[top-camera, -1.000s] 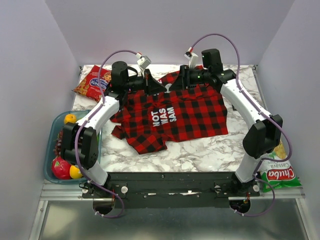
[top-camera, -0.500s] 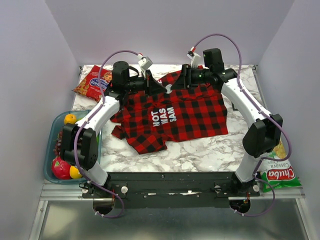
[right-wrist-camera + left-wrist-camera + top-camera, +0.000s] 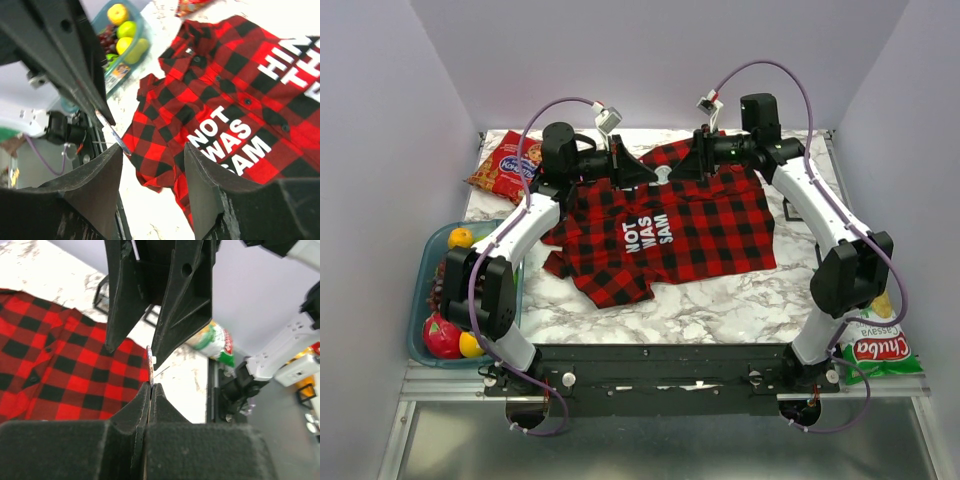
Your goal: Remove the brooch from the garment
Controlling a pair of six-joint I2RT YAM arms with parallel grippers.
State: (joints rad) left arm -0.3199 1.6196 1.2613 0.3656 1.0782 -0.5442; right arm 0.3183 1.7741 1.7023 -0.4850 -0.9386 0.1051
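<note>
Red-and-black checked short-sleeved shirt with white block lettering: spread flat on the white marbled bench, same place and same folds as a second ago. Small round silvery-grey brooch: clear of the cloth, up in the air over the shirt's far edge, seen edge-on. Clamped at its rim in the left pincer, fingers pressed tight together on the thin disc, as before. Right pincer: apart, gripping nothing, one finger just beside the brooch, tips facing the left pincer's tips. Moved since the earlier frame: right wrist shifted a little toward the far right, elbow along with it. Left arm much where it was. Unchanged too: red snack packet at the far left corner, clear tub of fruit at the left edge.
</note>
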